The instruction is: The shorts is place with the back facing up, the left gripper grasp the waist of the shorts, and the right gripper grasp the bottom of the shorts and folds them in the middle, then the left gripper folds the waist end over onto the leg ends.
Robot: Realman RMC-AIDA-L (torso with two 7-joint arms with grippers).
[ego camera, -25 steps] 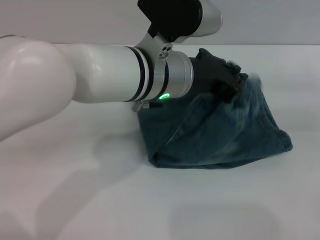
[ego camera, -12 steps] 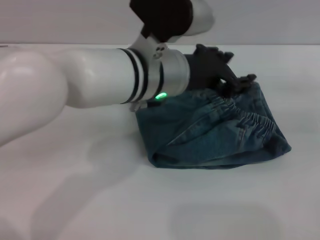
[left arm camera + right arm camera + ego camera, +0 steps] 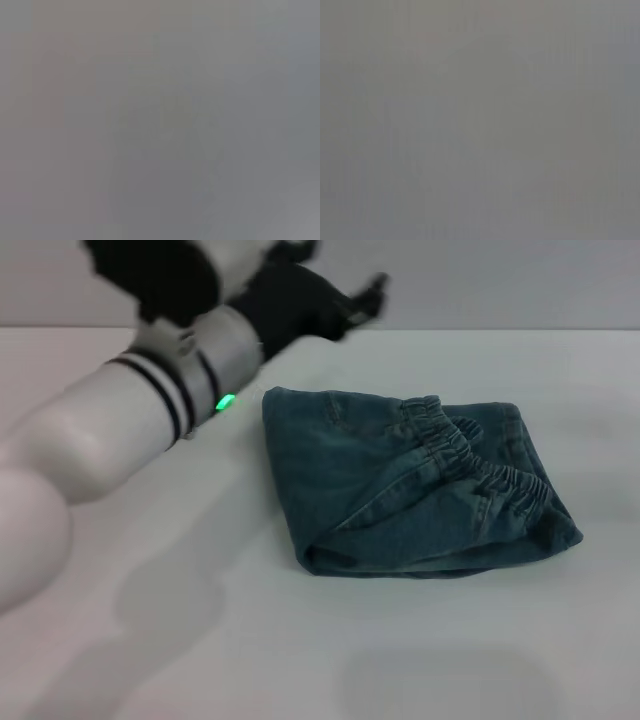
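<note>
I see the shorts (image 3: 400, 485) lying folded into a compact packet on the white tabletop (image 3: 420, 660), a little toward its right side and nearer the far edge than the near one. The waist (image 3: 480, 460), with its ruffled elastic band, rests on top at the right end of the packet, so I judge the last fold is laid. The leg ends are under it and I cannot see them.

The left gripper (image 3: 345, 305) is in the air beside the far-left corner of the packet, apart from the denim and carrying nothing. It is blurred, but its fingers are apart. Both wrist views show only grey. The right gripper is nowhere visible.

To finish this step well, I would lift the arm high and away toward the left edge, so no finger catches the band. The upper layer sits slightly askew; a light press could flatten it.
</note>
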